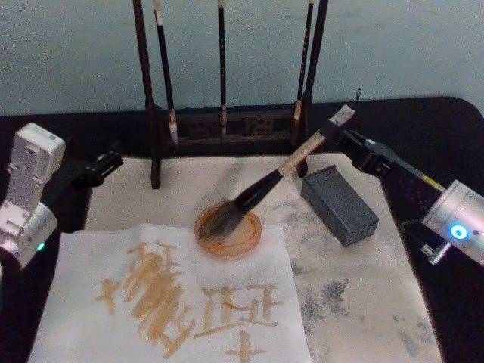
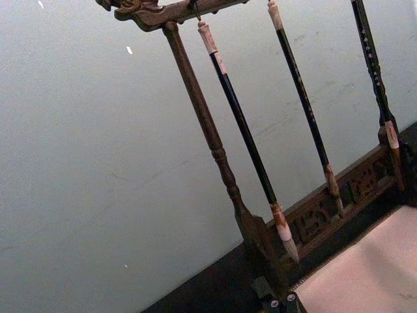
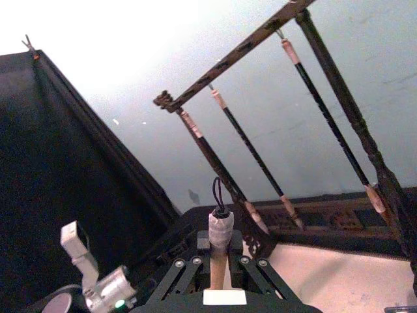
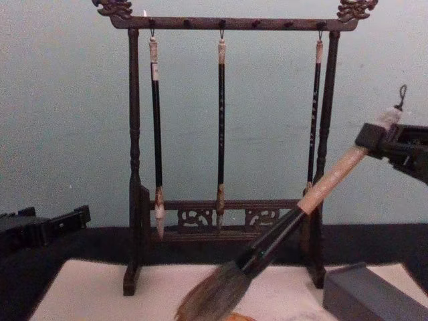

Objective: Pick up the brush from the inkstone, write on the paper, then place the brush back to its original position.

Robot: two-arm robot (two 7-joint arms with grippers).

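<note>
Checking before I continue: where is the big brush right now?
In the head view the brush leans at centre, bristles over the round orange inkstone, its handle top held by the right end effector, left of the grey block.

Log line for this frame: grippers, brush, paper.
right gripper: shut on brush top | brush: tilted, bristles in inkstone | paper: ochre strokes | left gripper: parked left of rack

Right gripper (image 1: 339, 132) holds the brush (image 1: 278, 178) tilted, bristles resting in the inkstone (image 1: 251, 240)
</note>
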